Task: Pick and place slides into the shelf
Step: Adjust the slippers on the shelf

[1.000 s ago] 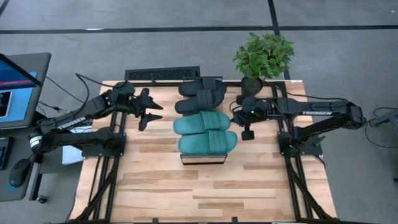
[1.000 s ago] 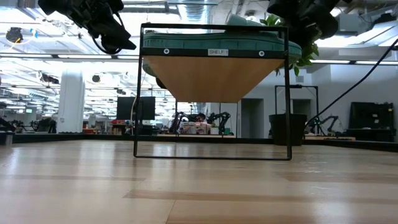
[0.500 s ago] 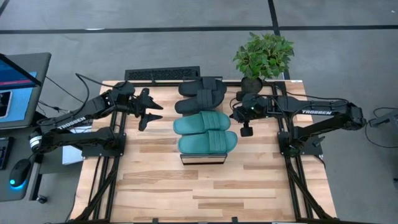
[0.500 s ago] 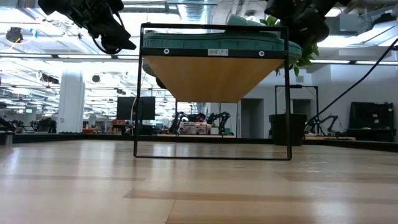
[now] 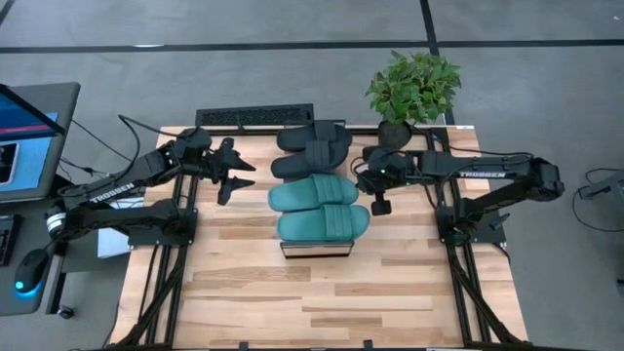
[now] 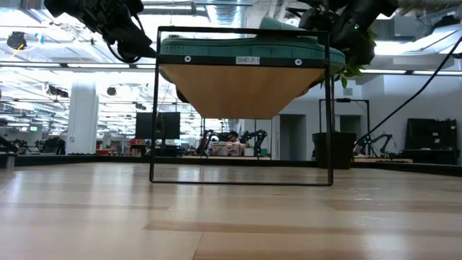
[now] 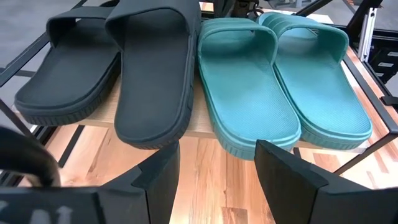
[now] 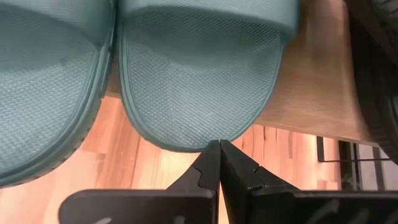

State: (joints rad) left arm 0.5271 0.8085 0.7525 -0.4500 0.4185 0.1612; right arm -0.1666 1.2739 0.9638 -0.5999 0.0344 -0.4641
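Slides [image 5: 320,187] all four on shelf [image 5: 317,250] | shelf nudged left since a second ago | right hand [image 5: 373,185] clenched empty, touching teal toe | left hand [image 5: 237,175] released, parked beside | placement looks done

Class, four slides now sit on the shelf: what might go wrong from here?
1. The shut right gripper presses a teal-green rubber slide's toe; more pushing may slide it off the light-wood shelf.
2. The slides overhang the shelf edge and might tip.
3. The thin black shelf frame could shift.
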